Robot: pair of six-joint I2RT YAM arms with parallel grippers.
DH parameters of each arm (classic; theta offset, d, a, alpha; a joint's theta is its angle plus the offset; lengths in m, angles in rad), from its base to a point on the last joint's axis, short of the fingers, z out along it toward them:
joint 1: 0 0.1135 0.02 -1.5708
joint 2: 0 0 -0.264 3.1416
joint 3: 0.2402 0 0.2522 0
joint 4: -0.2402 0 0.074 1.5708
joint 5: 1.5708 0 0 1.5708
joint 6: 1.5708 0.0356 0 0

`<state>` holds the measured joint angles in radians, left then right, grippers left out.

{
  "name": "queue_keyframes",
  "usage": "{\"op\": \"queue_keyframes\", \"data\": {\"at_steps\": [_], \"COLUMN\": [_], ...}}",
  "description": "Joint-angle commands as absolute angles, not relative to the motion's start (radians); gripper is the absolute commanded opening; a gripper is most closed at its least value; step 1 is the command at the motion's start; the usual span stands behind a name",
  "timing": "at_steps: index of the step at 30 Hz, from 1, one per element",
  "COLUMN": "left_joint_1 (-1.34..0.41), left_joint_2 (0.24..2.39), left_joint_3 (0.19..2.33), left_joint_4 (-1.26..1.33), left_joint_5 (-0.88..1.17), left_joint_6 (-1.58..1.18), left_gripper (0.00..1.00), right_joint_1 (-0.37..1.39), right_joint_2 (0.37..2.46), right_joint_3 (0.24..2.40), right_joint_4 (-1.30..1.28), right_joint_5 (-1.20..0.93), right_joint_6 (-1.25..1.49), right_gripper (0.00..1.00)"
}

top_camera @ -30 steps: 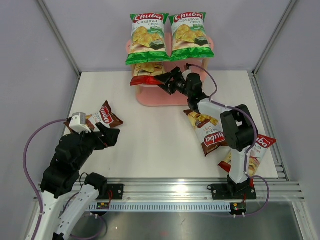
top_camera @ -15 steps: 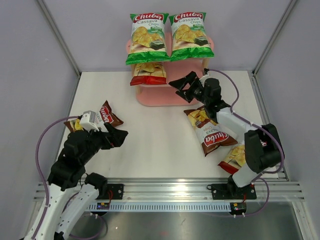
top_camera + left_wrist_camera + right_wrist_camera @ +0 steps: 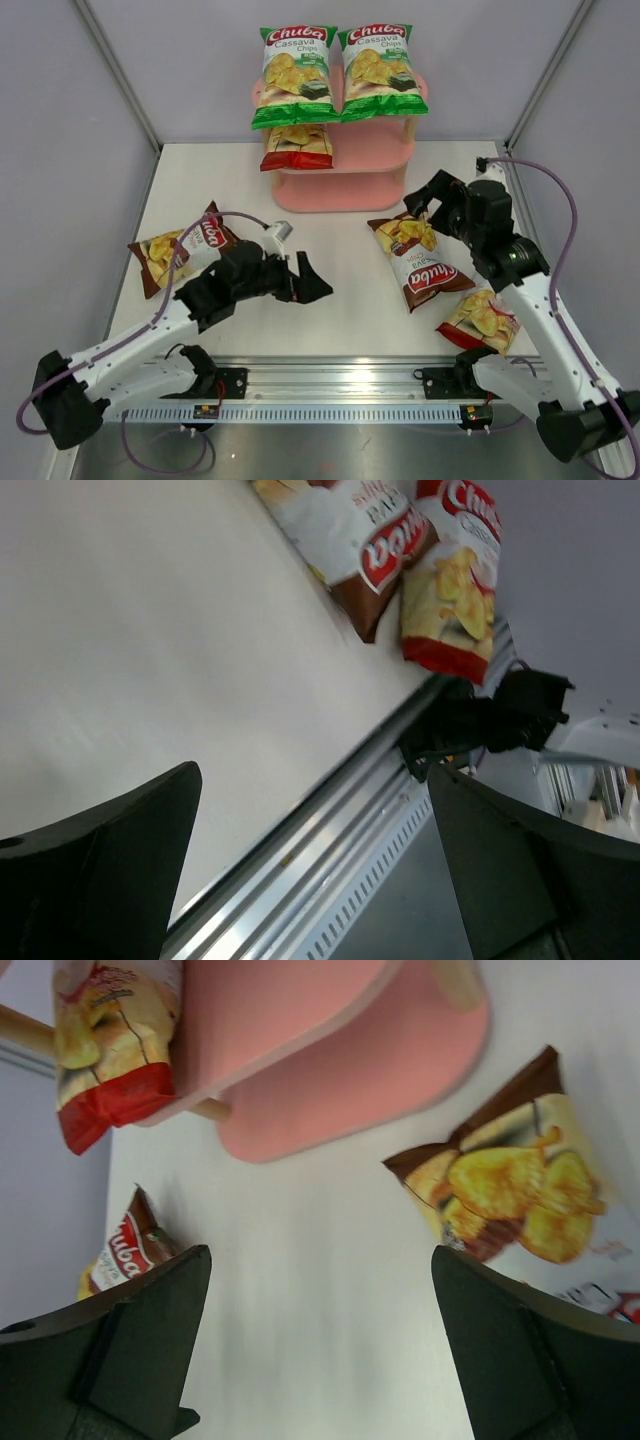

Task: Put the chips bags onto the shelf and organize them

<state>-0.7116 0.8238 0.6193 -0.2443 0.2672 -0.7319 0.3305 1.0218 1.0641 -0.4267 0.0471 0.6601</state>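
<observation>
The pink shelf (image 3: 345, 185) stands at the back. Two green chips bags (image 3: 295, 75) (image 3: 380, 70) lie on its top board. A red bag (image 3: 298, 147) sits on the left of the middle board and also shows in the right wrist view (image 3: 110, 1050). One brown bag (image 3: 175, 250) lies at the left of the table. Another brown bag (image 3: 420, 260) and a red bag (image 3: 482, 315) lie at the right, and both show in the left wrist view (image 3: 360, 540) (image 3: 450, 590). My left gripper (image 3: 305, 280) is open and empty over the table's middle. My right gripper (image 3: 425, 195) is open and empty, right of the shelf above the right brown bag (image 3: 510, 1190).
The right half of the shelf's middle board (image 3: 300, 1010) and its bottom board (image 3: 400, 1070) hold nothing. The metal rail (image 3: 330, 378) with both arm bases runs along the near edge. Grey walls close in the left, right and back.
My right gripper has left the red bag on the middle board and drawn back to the right. My left arm has swung from the left brown bag toward the table's middle.
</observation>
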Motion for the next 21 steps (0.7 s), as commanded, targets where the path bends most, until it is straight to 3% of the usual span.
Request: {"op": "queue_keyframes", "data": {"at_steps": [1,9,14,21], "left_joint_1": [-0.878,-1.112,-1.193,-1.252], "left_joint_2": [0.995,1.512,1.843,2.118], "left_joint_3": [0.724,1.153,1.469,1.842], "left_joint_4": [-0.017,0.061,-0.055,-0.244], "left_joint_5": [0.232,0.293,0.330,0.281], "left_joint_6": [-0.756,-0.716,-0.697,-0.686], "left_gripper": [0.99,0.99,0.99,0.99], "right_joint_1": [0.327,0.327,0.327,0.327], "right_joint_2": [0.915,0.657,0.603,0.531], "right_joint_3": [1.126,1.208,1.269,1.227], "right_joint_4": [-0.708,-0.899,-1.005,-1.023], "right_joint_5": [0.192,0.219,0.224,0.204], "right_joint_6": [0.571,0.508,0.483,0.476], "right_gripper": [0.99,0.99,0.99,0.99]}}
